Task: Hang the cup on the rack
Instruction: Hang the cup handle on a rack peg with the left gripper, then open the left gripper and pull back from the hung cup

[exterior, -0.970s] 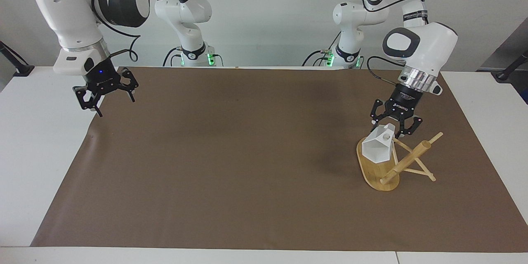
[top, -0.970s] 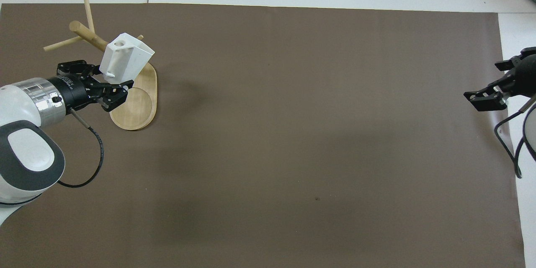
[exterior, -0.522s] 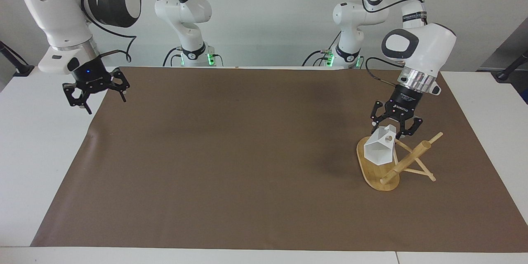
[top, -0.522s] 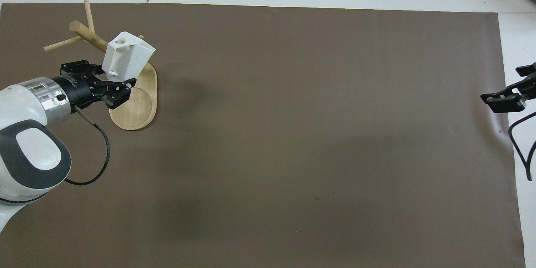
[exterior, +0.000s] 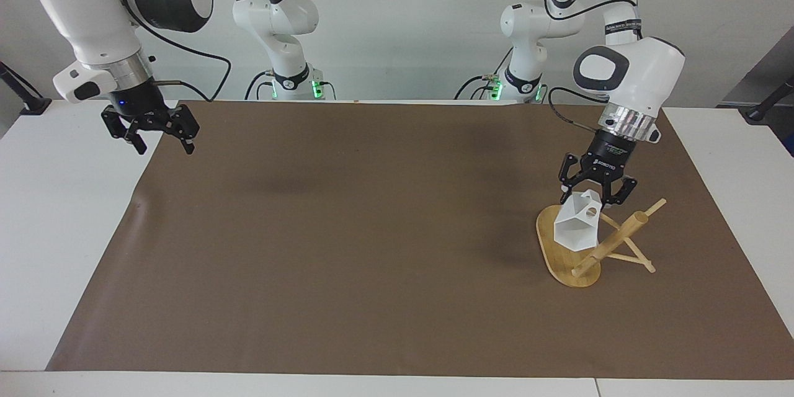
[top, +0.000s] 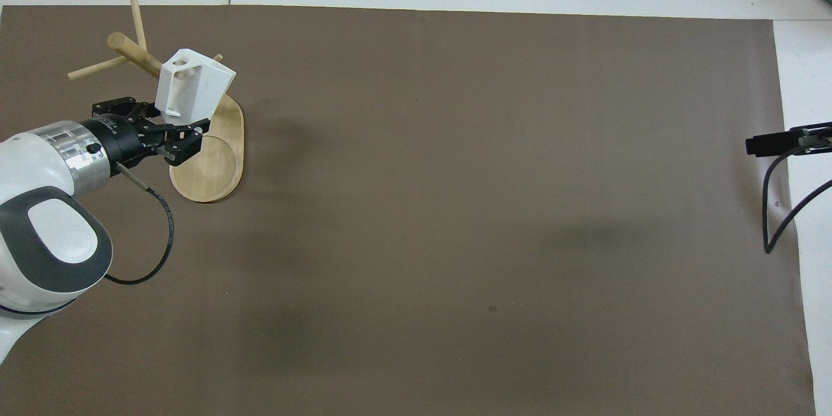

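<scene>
The white faceted cup (exterior: 574,232) hangs tilted on a thin peg of the bamboo rack (exterior: 614,239), over its oval base (exterior: 555,257). The blocky handle with the round hole points up. My left gripper (exterior: 593,198) holds the cup, its fingers closed on it. In the overhead view the cup (top: 195,88) sits between the rack's post (top: 136,55) and my left gripper (top: 177,120). My right gripper (exterior: 162,141) is open and empty, over the mat's edge at the right arm's end; only its tip (top: 777,142) shows in the overhead view.
A brown mat (exterior: 372,248) covers most of the white table (exterior: 56,211). The rack stands at the left arm's end of the mat. The arms' bases (exterior: 288,84) are at the table's robot edge.
The cup is still by the rack's post. My left gripper has barely moved. My right arm has pulled back toward the robots and turned its gripper.
</scene>
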Tool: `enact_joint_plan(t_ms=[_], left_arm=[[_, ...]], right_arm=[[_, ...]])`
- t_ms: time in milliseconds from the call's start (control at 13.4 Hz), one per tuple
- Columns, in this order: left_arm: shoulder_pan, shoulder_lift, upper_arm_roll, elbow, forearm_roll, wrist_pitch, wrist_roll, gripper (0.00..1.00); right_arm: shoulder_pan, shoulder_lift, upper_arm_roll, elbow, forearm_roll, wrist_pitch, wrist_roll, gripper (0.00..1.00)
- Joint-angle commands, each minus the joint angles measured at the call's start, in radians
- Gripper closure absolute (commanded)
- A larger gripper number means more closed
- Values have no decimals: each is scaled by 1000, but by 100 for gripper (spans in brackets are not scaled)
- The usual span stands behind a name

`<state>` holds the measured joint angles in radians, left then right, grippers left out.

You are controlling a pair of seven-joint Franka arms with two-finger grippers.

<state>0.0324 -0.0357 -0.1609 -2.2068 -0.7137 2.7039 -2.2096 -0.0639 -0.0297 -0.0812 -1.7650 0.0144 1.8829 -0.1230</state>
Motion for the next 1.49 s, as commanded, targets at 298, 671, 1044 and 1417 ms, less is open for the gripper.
enact_joint_plan(t_ms=[298, 671, 1044, 1417], left_arm=[[0, -6, 4, -19, 19, 28, -41, 79], [17, -7, 9, -14, 20, 8, -38, 0], [70, -46, 11, 21, 150, -171, -38, 0], [148, -84, 11, 110, 290, -410, -33, 0]], right_arm=[[-2, -9, 9, 48, -1, -105, 181, 0], [-4, -3, -15, 67, 1, -91, 180, 0], [-7, 7, -35, 85, 1, -90, 168, 0], [-7, 36, -35, 142, -4, -67, 166, 0]])
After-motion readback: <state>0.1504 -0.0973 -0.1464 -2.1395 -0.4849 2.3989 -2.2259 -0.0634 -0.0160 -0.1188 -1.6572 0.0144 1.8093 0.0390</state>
